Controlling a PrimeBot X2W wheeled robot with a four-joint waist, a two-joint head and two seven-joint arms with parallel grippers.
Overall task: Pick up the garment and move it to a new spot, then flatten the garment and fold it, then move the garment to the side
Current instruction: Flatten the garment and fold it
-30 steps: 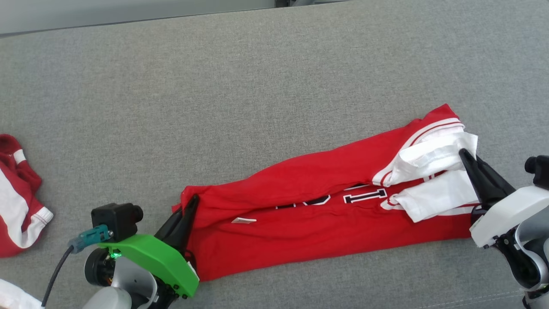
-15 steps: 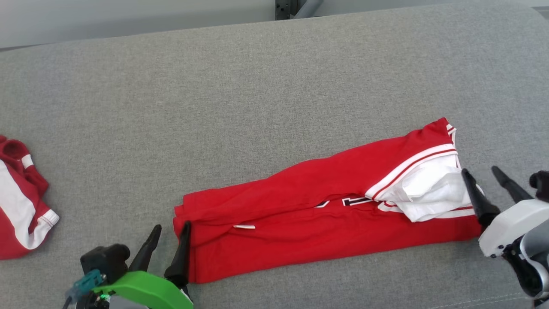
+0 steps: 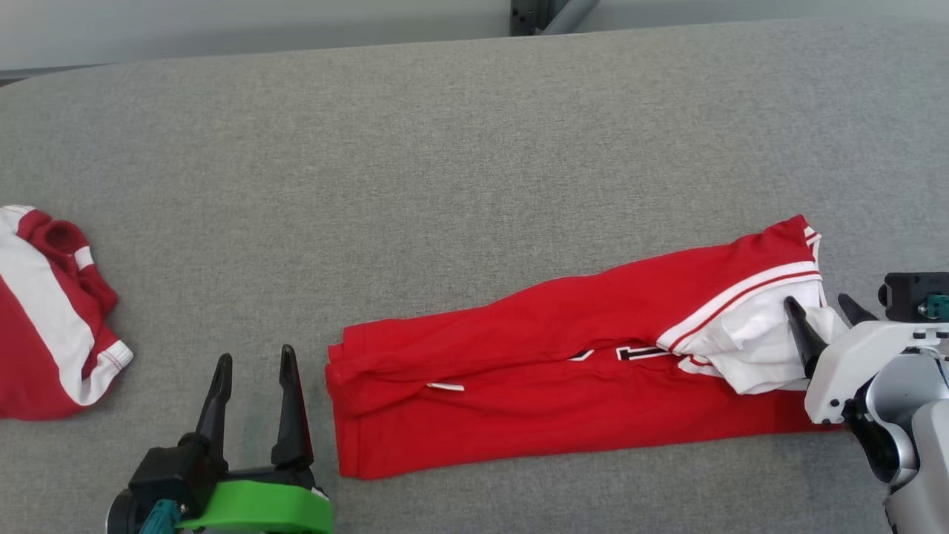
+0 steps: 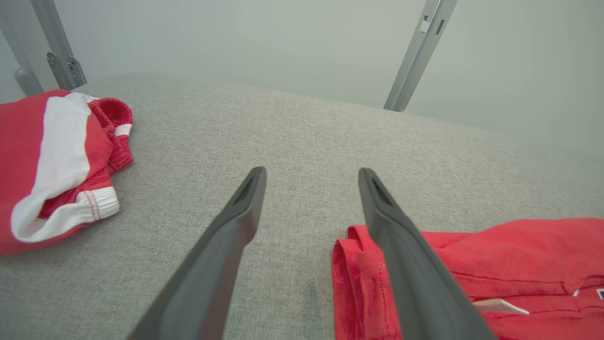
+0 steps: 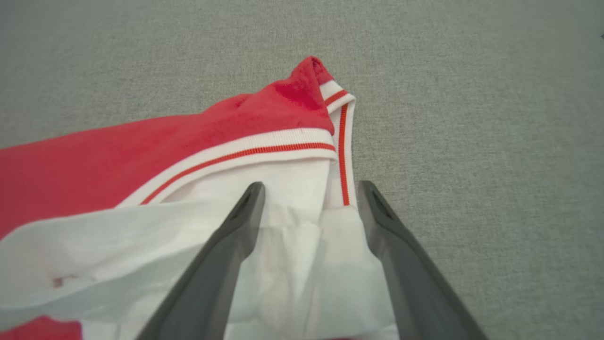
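Head view: we see the folded red garment (image 3: 549, 386) on the grey table (image 3: 445, 148), left gripper (image 3: 255, 356) beside it, right gripper (image 3: 817, 300) at its white end. Left wrist: our fingers (image 4: 236, 222) spread wide, empty, beside its hem. Right wrist: our fingers (image 5: 226, 236) wide, empty, over white fabric

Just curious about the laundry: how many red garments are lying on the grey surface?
2: a folded garment centre-right; a bunched garment at the left edge.

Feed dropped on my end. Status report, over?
Left gripper open, just left of red garment. Right gripper open, at its white end. Garment folded, lying on grey surface. Second red-and-white garment far left, apart.
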